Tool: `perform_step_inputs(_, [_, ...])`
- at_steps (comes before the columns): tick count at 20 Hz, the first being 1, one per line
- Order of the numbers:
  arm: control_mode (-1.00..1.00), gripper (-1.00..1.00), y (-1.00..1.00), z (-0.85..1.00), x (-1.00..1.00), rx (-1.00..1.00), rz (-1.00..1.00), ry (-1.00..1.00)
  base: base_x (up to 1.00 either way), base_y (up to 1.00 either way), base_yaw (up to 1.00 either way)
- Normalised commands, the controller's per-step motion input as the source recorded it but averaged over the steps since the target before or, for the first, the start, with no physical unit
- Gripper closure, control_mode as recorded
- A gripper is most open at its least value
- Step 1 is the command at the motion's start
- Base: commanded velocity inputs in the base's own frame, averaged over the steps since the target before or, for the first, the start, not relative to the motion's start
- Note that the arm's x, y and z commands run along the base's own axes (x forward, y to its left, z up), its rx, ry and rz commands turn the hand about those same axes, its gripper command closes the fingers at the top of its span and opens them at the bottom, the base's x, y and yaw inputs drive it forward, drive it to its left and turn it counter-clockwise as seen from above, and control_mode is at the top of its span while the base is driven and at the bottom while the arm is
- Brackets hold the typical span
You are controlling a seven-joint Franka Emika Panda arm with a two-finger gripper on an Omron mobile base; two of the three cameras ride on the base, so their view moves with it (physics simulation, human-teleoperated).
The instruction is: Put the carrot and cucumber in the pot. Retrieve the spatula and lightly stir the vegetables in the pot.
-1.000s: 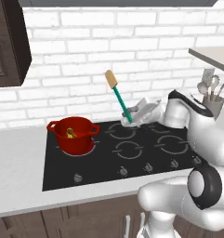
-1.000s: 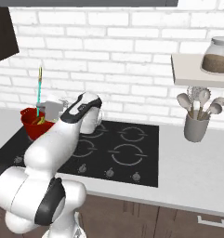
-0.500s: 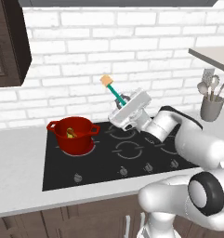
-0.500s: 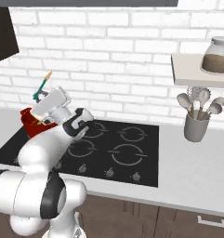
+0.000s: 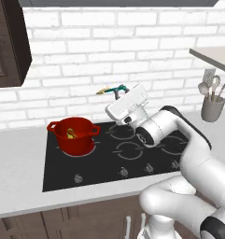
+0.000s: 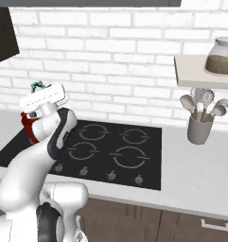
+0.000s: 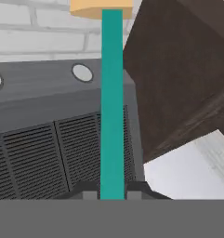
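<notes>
Since the earlier frame the hand has risen and shifted a little left, and the spatula (image 5: pixel 111 89) has tipped from steeply upright to nearly level, its pale end toward 9 o'clock in the left base view. The fingers (image 7: pixel 112 189) are clamped tight on the teal handle, which runs straight up to 12 o'clock in the hand view, tan end at the top edge. Beyond it there lie a grey vented hood (image 7: pixel 48 135) and a dark cabinet (image 7: pixel 183 79). The pot (image 5: pixel 73 136) sits on the left burner of the black cooktop (image 5: pixel 109 161), at 8 o'clock from the hand and well apart from it. The carrot (image 5: pixel 72 135) lies inside; the cucumber cannot be made out with certainty. A grey utensil holder (image 6: pixel 199 127) stands on the bench (image 6: pixel 191 175) at the right.
</notes>
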Motion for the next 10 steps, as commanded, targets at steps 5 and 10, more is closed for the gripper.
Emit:
perform_step_inputs(5, [-1.0, 1.0, 0.0, 0.13, 0.31, 0.03, 0.03, 0.42, 0.0, 0.0, 0.0])
perform_step_inputs(10, [-1.0, 1.0, 0.0, 0.02, 0.3, 0.04, 0.04, 0.48, 0.0, 0.0, 0.0])
